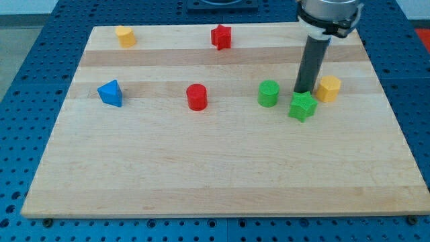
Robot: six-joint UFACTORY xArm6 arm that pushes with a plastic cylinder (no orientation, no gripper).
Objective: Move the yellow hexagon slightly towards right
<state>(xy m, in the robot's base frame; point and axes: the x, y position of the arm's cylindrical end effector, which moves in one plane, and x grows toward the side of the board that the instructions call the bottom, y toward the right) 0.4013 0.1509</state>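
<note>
Two green blocks crowd my tip (pixel 304 91); yellow hexagon (pixel 329 88) just right; no pincer visible.

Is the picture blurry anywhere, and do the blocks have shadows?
In the camera view, the blocks look sharp: the yellow hexagon, the green star and my tip, which sits just left of the hexagon. Shadows are soft and small, hugging each block's base. The wooden board is evenly lit, with no strong glare.
</note>
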